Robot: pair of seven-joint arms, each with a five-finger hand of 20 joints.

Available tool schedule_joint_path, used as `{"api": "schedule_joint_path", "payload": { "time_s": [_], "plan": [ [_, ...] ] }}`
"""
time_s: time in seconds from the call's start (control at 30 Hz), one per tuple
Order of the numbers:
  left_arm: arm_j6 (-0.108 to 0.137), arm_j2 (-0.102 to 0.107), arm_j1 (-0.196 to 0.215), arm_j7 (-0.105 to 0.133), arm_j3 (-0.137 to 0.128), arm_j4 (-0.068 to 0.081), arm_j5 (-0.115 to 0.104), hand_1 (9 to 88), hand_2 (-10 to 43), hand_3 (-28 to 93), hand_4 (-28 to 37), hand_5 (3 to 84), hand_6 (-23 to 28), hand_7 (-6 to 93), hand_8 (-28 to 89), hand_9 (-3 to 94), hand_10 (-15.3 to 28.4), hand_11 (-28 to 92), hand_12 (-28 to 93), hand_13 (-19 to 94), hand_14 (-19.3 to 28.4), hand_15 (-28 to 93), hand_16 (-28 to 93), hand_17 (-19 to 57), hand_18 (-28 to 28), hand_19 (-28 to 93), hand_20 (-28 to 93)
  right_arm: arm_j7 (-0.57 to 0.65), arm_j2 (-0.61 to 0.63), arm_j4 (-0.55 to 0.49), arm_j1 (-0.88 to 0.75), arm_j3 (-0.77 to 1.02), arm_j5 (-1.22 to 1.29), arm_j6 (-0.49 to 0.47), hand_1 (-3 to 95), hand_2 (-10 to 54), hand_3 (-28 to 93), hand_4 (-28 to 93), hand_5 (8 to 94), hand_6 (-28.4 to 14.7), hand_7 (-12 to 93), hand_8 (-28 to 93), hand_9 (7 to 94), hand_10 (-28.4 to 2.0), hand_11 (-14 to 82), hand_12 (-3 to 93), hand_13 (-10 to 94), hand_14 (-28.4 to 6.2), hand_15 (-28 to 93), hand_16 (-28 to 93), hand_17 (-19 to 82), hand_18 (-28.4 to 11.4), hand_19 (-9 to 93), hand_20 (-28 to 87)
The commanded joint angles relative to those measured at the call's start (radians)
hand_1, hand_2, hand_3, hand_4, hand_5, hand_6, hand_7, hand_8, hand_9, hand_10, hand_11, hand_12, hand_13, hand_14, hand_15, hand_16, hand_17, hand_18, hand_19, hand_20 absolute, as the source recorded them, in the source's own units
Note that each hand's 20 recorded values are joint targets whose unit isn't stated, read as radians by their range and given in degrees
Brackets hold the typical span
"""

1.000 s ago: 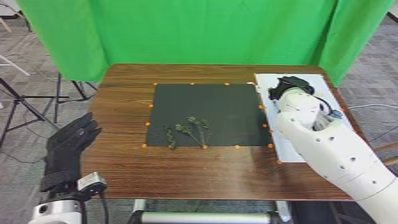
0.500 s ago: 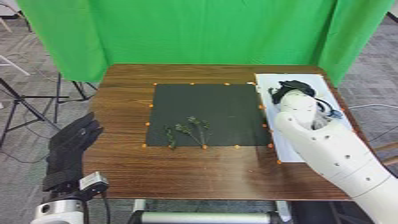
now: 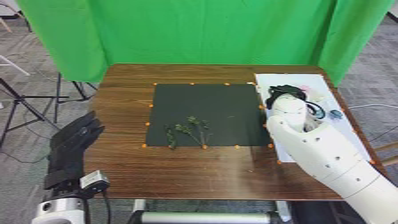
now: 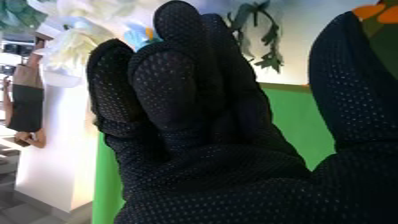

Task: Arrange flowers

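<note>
As the green sprigs [image 3: 191, 120] lie on the near part of the dark mat [image 3: 213, 100], we see our right hand [image 3: 286, 91] over the white board [image 3: 280, 150], its fingers curled and thumb apart. Beside it shows a pink flower [image 3: 306, 90]; the right wrist view catches white flowers [image 4: 75, 45] beyond the fingertips. Our left hand [image 3: 73, 140], fingers loosely straight, hangs at the wooden table's [image 3: 124, 170] left edge.

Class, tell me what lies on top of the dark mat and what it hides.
On the dark mat, a narrow leafy sprig lies left of branching green stems. The wooden table directly beneath the mat is covered.
</note>
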Motion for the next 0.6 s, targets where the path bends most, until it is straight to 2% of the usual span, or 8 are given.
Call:
{"api": "schedule_joint_path", "payload": {
  "time_s": [0.03, 0.1, 0.17, 0.23, 0.3, 0.33, 0.43, 0.6],
  "plan": [
    [0.003, 0.007, 0.003, 0.009, 0.008, 0.002, -0.014, 25.9, 5.2, 83, -20.3, 41.8, 11.2, 15.2, -11, 33.6, 19.7, 36, 6, 21, 25.7, 62, -17, -9.4, 20.9, 59, 3, 0.0, -0.008, 0.029, -0.011, 0.004, -0.036, -0.008, 28.9, 3.4, 74, -21, 67.0, -12.5, 19, -7, 68.2, -21.5, 43.3, 21.2, 72, -11.6, 75, 17, 50, -21.9, 93, 5],
    [0.003, 0.006, 0.001, 0.011, 0.012, 0.003, -0.017, 25.8, 5.2, 83, -20.3, 41.7, 11.2, 15.2, -11, 33.6, 19.7, 36, 6, 21, 25.8, 62, -17, -9.4, 20.9, 59, 3, -0.007, -0.009, 0.035, -0.01, 0.0, -0.05, -0.007, 30.4, 3.0, 74, -21, 67.7, -11.8, 20, -7, 69.0, -20.9, 44.2, 21.5, 73, -11.4, 75, 18, 50, -21.6, 93, 5],
    [0.011, 0.021, -0.001, 0.018, 0.018, 0.003, -0.027, 25.8, 5.2, 83, -20.3, 41.7, 11.2, 15.2, -11, 33.6, 19.7, 36, 6, 21, 25.7, 62, -17, -9.4, 20.9, 59, 3, -0.011, -0.006, 0.038, -0.01, -0.006, -0.062, 0.013, 34.2, 2.8, 75, -22, 70.1, -10.1, 22, -8, 71.7, -19.4, 45.4, 21.8, 74, -10.5, 75, 18, 52, -21.1, 93, 7],
    [0.016, 0.026, -0.001, 0.025, 0.022, 0.004, -0.035, 25.9, 5.3, 83, -20.4, 41.7, 11.2, 15.2, -11, 33.6, 19.7, 36, 6, 21, 25.7, 62, -17, -9.4, 20.9, 59, 3, -0.015, -0.006, 0.04, -0.012, -0.006, -0.066, 0.017, 36.2, 2.8, 76, -24, 71.4, -8.7, 24, -8, 73.6, -18.6, 46.0, 22.1, 75, -9.8, 75, 18, 52, -20.8, 93, 8],
    [0.015, 0.021, 0.0, 0.021, 0.021, 0.003, -0.03, 25.9, 5.3, 83, -20.3, 41.7, 11.2, 15.2, -11, 33.6, 19.6, 36, 6, 21, 25.7, 62, -17, -9.4, 20.9, 59, 3, -0.021, -0.004, 0.043, -0.012, -0.012, -0.075, 0.035, 40.9, 1.3, 75, -27, 73.6, -7.3, 26, 5, 76.1, -17.1, 47.1, 23.0, 78, -8.5, 74, 19, 53, -20.6, 93, 9],
    [0.011, 0.018, -0.001, 0.018, 0.019, 0.004, -0.026, 25.9, 5.3, 83, -20.3, 41.7, 11.2, 15.2, -11, 33.6, 19.6, 36, 6, 21, 25.7, 62, -17, -9.4, 20.9, 59, 3, -0.024, -0.002, 0.047, -0.011, -0.016, -0.078, 0.043, 42.0, 0.9, 74, -27, 74.1, -7.1, 26, 7, 76.7, -16.7, 47.3, 23.1, 78, -8.2, 74, 19, 54, -20.5, 93, 10],
    [0.008, 0.012, 0.0, 0.016, 0.016, 0.004, -0.022, 25.8, 5.3, 83, -20.1, 41.7, 11.2, 15.2, -11, 33.6, 19.6, 36, 6, 21, 25.7, 62, -17, -9.4, 20.9, 59, 3, -0.026, -0.001, 0.051, -0.01, -0.015, -0.079, 0.055, 47.8, 0.3, 73, -28, 77.4, -5.3, 28, 10, 80.1, -14.8, 47.4, 23.5, 81, -6.8, 72, 20, 55, -20.2, 93, 12],
    [0.006, 0.006, 0.004, 0.014, 0.014, 0.003, -0.019, 25.9, 5.3, 83, -20.3, 41.7, 11.3, 15.1, -11, 33.6, 19.6, 36, 6, 21, 25.8, 62, -17, -9.4, 20.9, 59, 3, -0.029, 0.01, 0.046, -0.008, -0.018, -0.082, 0.084, 51.4, -0.3, 72, -28, 78.7, -4.8, 29, 12, 81.8, -14.0, 47.6, 23.8, 83, -5.9, 71, 20, 55, -20.1, 93, 14]
  ]
}}
